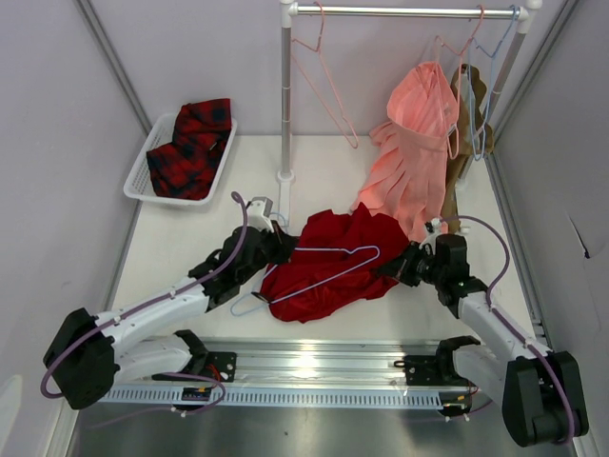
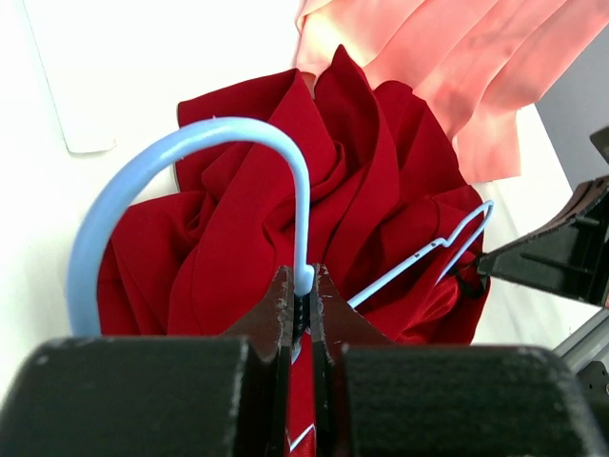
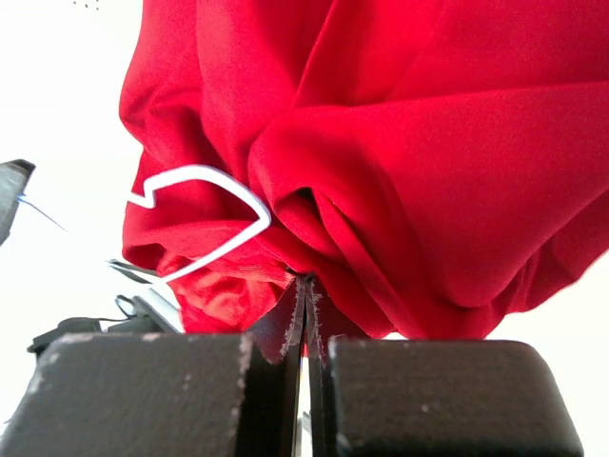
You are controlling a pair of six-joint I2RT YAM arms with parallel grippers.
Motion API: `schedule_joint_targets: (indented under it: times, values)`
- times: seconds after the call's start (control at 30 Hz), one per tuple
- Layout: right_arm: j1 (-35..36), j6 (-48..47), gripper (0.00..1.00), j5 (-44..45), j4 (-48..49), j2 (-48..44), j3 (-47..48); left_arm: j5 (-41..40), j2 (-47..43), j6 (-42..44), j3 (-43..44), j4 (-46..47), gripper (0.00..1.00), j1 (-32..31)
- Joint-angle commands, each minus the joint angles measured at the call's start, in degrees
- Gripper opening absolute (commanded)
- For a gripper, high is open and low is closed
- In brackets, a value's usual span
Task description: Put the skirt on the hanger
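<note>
Since the left pincer (image 2: 303, 286) is clenched on the neck of the light-blue hanger (image 2: 190, 138), just under the curved hook, the wire frame is fixed at one end. Its triangle reaches out across the skirt (image 2: 247, 190). I judge that this grip is chosen so that the hanger cannot slide or turn while the cloth is worked around it.

On the other side, the right pincer (image 3: 304, 286) is closed too, and its tips pinch a fold at the lower edge of the deep-red fabric. Close to it, the far shoulder of the hanger shows against the cloth. The purpose seems to be to pull this edge over that shoulder, with each arm holding one of the two things.

The skirt is lying in a crumpled heap on the desk (image 1: 190, 238), between the two arms, and the hanger rests on top of it. From these views I cannot tell if any part of the wire is already inside the waist. So I think the task is at an early step.

Behind the heap, a pink pleated skirt (image 1: 409, 162) hangs from the rail (image 1: 400, 11), its hem touching the red cloth.
</note>
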Motion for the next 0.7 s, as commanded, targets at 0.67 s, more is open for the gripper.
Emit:
schedule_joint_targets:
  times: [0.67]
  values:
    - [-10.35, 7.12, 0.0, -15.38, 10.97, 7.84, 2.1, -0.46, -3.73, 8.64, -2.56, 2.6, 0.0, -3.4]
